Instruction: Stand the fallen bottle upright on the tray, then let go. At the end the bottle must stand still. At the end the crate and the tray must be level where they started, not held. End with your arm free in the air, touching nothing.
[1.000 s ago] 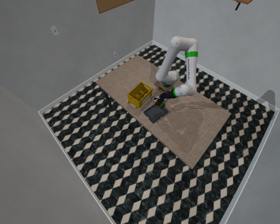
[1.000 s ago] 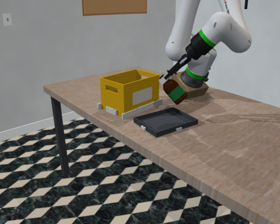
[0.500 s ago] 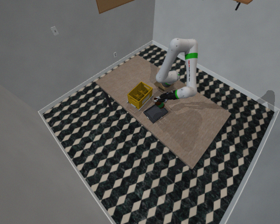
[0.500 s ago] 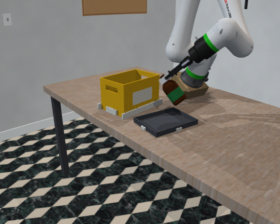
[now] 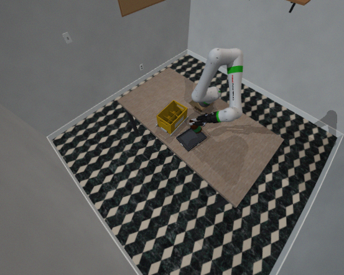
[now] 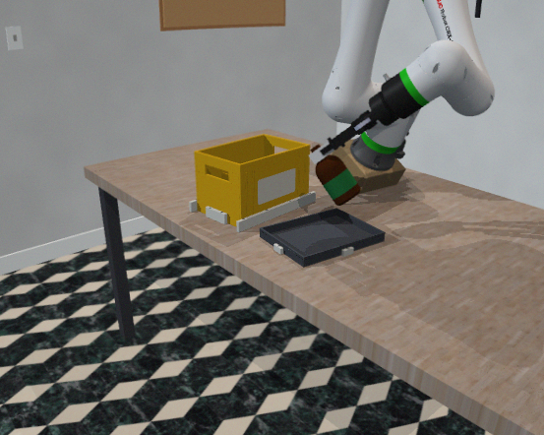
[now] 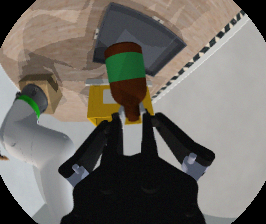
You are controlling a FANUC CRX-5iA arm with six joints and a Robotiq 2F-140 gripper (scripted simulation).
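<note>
One brown bottle with a green label band point(image 6: 337, 179), one yellow plastic crate point(image 6: 252, 174) and one dark shallow tray point(image 6: 322, 235) share the wooden table point(image 6: 454, 276). The tray holds nothing; the crate's contents are unclear. The black fingers point(image 6: 327, 146) are closed narrowly on the bottle's neck, holding the bottle tilted above the tray's far edge.

Matt wood-grain table point(image 6: 454, 276), glossy brown bottle point(image 6: 337, 179), yellow plastic-looking crate point(image 6: 238, 184), matt dark tray point(image 6: 297, 252).
</note>
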